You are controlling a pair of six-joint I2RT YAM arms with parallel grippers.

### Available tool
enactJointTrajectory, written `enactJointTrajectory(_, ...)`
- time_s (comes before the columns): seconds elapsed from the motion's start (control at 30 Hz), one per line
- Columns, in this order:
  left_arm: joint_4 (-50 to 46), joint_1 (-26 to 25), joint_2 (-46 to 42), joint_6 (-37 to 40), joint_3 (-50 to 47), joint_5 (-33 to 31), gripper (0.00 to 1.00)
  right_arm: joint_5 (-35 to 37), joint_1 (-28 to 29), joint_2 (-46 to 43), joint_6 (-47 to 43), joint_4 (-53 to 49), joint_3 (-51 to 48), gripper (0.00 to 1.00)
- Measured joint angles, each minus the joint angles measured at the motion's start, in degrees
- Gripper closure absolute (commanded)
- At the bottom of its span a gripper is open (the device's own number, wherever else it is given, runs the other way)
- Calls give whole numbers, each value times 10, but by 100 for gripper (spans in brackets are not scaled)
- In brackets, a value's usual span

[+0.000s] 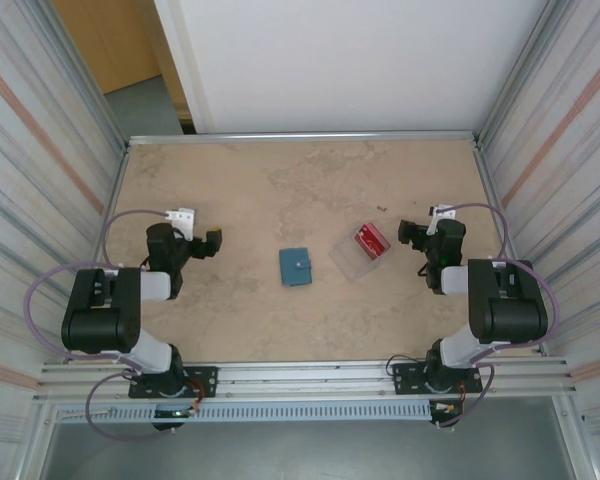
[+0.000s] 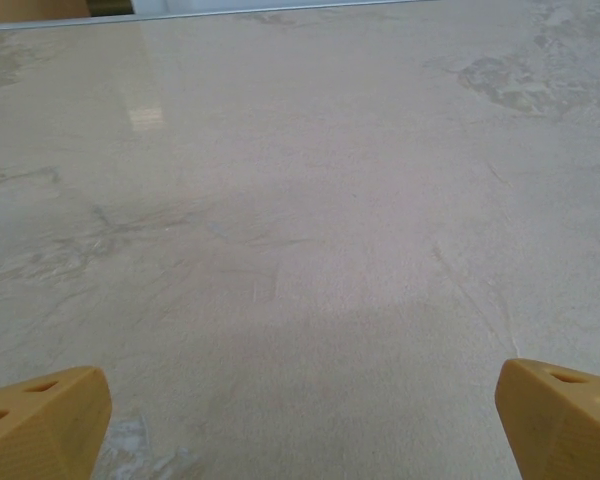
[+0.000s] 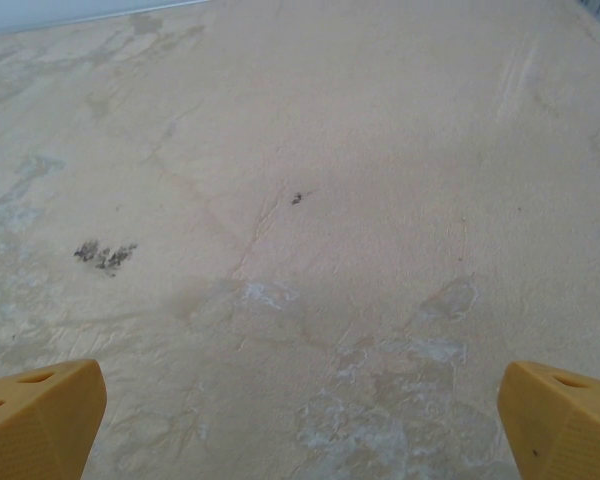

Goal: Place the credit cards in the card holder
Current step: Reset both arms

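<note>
Across the beige, stone-patterned table (image 1: 280, 180), from left to right:

Item 1: black left gripper (image 1: 212, 242), over the left part of the table, pointing toward the centre. Its 2 orange fingers (image 2: 42, 425) stand spread wide in the left wrist view, with bare table between them and nothing held.

Item 2: small teal-blue booklet-style card holder (image 1: 296, 267), closed and flat near the table's centre, to the right of the left gripper and well apart from it.

Item 3: flat rectangular clear plastic case (image 1: 352, 262), just right of the card holder and not touching it.

Item 4: thin red rectangular credit cards (image 1: 372, 238), at the far right end of the clear plastic case. Their count cannot be told. They are near the right gripper but apart from it.

Item 5: black right gripper (image 1: 410, 233), pointing toward the centre, its orange fingers (image 3: 40, 420) spread wide over bare table.
</note>
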Motion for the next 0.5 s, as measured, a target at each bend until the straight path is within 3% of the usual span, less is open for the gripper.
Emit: enactJointTrajectory(0.5, 0, -19, -1, 0, 0, -57, 1, 0, 0, 0, 0, 0, 0, 1)
